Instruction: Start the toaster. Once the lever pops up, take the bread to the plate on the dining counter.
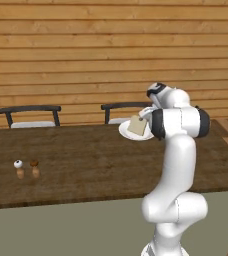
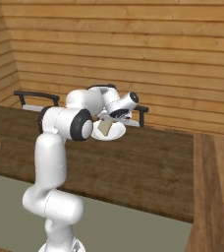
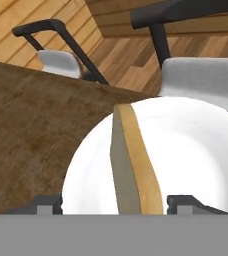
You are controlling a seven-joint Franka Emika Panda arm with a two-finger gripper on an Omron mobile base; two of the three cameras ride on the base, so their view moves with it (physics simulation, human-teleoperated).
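Between the two dark fingers (image 3: 50, 204), the bread (image 3: 133, 165) stands on edge, its tan crust running up the middle of the hand view, and the fingers sit one on each side of it, spread wider than the slice is thick; whether they actually press on it I cannot tell. Under and behind the bread lies the plate (image 3: 196, 150), round and white, and the slice's lower part is inside its rim. From the left base view the bread (image 1: 137, 125) hangs tilted over the plate (image 1: 128, 133) right at the wrist of the arm (image 1: 175, 150); from the right base view the bread (image 2: 104, 127) and the plate (image 2: 115, 133) show just below the hand. The plate rests on the dining counter (image 1: 101, 160), a dark wood-grain worktop, near its far edge. Two small shakers (image 1: 27, 169) stand well apart from the plate toward the left of the worktop. Beyond the far edge stand two dark-framed chairs (image 1: 31, 116) with pale seats, before a wall of wooden planks (image 1: 86, 45).
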